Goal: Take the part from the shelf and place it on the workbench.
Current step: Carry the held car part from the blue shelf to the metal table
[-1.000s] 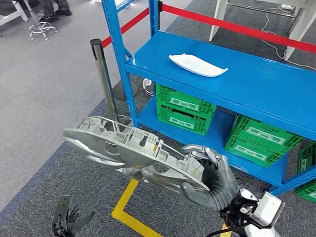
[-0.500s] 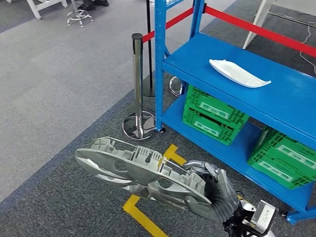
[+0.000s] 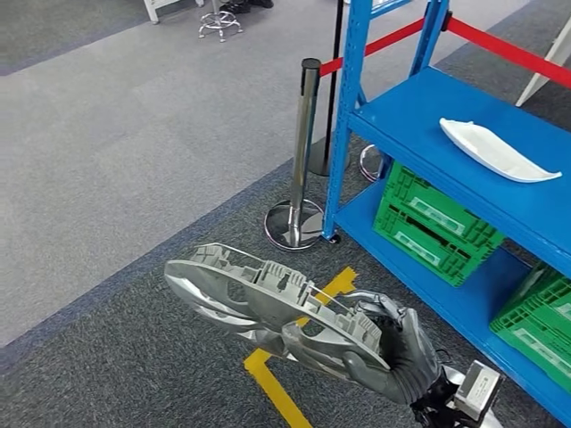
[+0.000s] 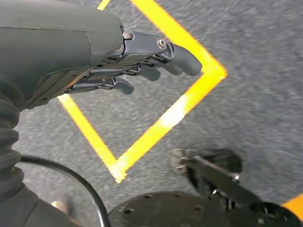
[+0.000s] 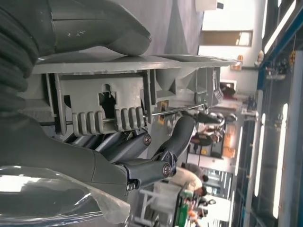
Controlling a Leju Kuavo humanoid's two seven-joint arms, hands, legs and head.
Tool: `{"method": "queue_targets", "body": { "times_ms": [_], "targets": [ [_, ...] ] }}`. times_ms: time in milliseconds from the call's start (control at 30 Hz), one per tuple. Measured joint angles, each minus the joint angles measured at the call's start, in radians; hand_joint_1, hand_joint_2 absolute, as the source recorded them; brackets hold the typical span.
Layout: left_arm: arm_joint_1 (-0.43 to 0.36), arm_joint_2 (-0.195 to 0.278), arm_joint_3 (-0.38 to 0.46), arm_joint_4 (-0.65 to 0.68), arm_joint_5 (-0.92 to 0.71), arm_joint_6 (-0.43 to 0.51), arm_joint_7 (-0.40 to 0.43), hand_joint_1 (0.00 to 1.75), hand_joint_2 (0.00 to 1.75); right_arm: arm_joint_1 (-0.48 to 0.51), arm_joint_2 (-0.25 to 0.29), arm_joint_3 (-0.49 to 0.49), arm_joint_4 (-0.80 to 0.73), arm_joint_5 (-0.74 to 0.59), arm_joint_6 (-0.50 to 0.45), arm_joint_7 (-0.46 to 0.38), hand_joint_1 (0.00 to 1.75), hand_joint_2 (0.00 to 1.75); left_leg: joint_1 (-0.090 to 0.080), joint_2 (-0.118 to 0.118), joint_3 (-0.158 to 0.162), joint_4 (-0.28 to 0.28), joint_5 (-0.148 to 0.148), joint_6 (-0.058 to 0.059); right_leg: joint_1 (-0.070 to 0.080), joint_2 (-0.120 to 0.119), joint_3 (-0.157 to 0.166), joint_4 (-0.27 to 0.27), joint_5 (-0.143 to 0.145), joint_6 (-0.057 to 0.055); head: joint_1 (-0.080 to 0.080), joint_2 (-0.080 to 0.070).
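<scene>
Right hand (image 3: 404, 352) grips one end of the long grey plastic part (image 3: 269, 303); in the right wrist view the thumb (image 5: 107, 26) lies across one face and the darker fingers (image 5: 153, 163) wrap under the ribbed side, so the part is clamped between them. The part juts out from the hand toward the robot's left, held level above the carpet and above the yellow floor tape (image 3: 283, 392). Left hand (image 4: 143, 59) hangs over the floor with its fingers loosely extended and apart, holding nothing. Beyond the part stand a chrome barrier post (image 3: 302, 152) with its red belt (image 3: 377, 43), and the blue shelf (image 3: 417, 116), which carries a white part (image 3: 498, 150) on its upper level and green crates (image 3: 431, 223) below. Progress, as judged: the part is already off the shelf and in carriage; the walk to the desk and the set-down remain, and no desk is in sight. Compared with the earlier frames, the whole scene has slid to the right, which indicates that the camera has turned away from the shelf; the grip on the part looks unchanged.
</scene>
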Motion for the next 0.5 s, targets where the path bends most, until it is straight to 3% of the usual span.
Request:
{"method": "queue_targets", "body": {
  "times_ms": [67,100,133,200,267,333,400,433,467,500],
  "targets": [
    [-0.003,0.008,-0.023,-0.005,0.01,0.009,0.002,0.0,1.75,0.002,0.0,-0.006,-0.003,0.0,0.003,0.0,1.75,1.75,-0.008,0.043,0.063,-0.123,0.041,0.009,0.005,-0.02,0.005,0.001,-0.007,0.01,0.0,0.0],
    [-0.005,0.01,-0.032,-0.009,0.013,0.013,0.002,0.0,1.75,0.003,0.0,-0.008,-0.004,0.0,0.004,0.0,1.75,1.75,-0.012,0.055,0.077,-0.153,0.046,0.016,0.007,-0.03,0.007,0.002,-0.01,0.016,0.001,0.0],
    [-0.005,0.012,-0.041,-0.012,0.015,0.015,0.002,0.0,1.75,0.004,0.0,-0.011,-0.005,0.0,0.006,0.0,1.75,1.75,-0.016,0.055,0.078,-0.161,0.042,0.023,0.009,-0.039,0.008,0.001,-0.013,0.022,0.002,0.0],
    [-0.002,0.016,-0.054,-0.017,0.018,0.018,0.003,0.0,1.75,0.004,0.0,-0.014,-0.006,0.0,0.008,0.0,1.75,1.75,-0.016,0.033,0.075,-0.166,0.046,0.037,0.006,-0.051,0.013,-0.001,-0.018,0.033,0.002,0.0],
    [0.0,0.018,-0.063,-0.022,0.018,0.019,0.004,0.0,1.75,0.005,0.0,-0.017,-0.006,0.001,0.009,0.001,1.75,1.75,-0.014,0.012,0.078,-0.174,0.051,0.051,0.002,-0.012,-0.002,0.037,-0.05,0.041,0.005,0.0],
    [-0.003,0.02,-0.07,-0.026,0.019,0.02,0.004,0.0,1.75,0.008,0.0,-0.019,-0.007,0.001,0.01,0.001,1.75,1.75,-0.014,-0.011,0.078,-0.176,0.054,0.061,0.001,0.048,-0.06,0.158,-0.113,0.04,0.012,0.0],
    [-0.005,0.021,-0.074,-0.027,0.019,0.02,0.004,0.0,1.75,0.012,0.0,-0.019,-0.008,0.001,0.01,0.001,1.75,1.75,-0.019,-0.037,0.078,-0.176,0.053,0.064,0.002,0.067,-0.122,0.275,-0.149,0.036,0.014,0.0],
    [-0.005,0.021,-0.075,-0.027,0.019,0.02,0.004,0.0,1.75,0.014,0.0,-0.019,-0.008,0.001,0.01,0.001,1.75,1.75,-0.021,-0.05,0.078,-0.175,0.053,0.065,0.003,0.07,-0.134,0.287,-0.139,0.034,0.014,0.0],
    [-0.005,0.021,-0.076,-0.027,0.019,0.02,0.005,0.0,1.75,0.015,0.0,-0.019,-0.008,0.001,0.01,0.001,1.75,1.75,-0.022,-0.064,0.079,-0.174,0.053,0.065,0.003,0.073,-0.127,0.259,-0.11,0.031,0.014,0.0],
    [-0.005,0.021,-0.077,-0.028,0.019,0.02,0.005,0.0,1.75,0.015,0.0,-0.019,-0.008,0.001,0.01,0.001,1.75,1.75,-0.022,-0.078,0.08,-0.172,0.053,0.064,0.004,0.083,-0.103,0.197,-0.068,0.028,0.014,0.0]
  ]
}}
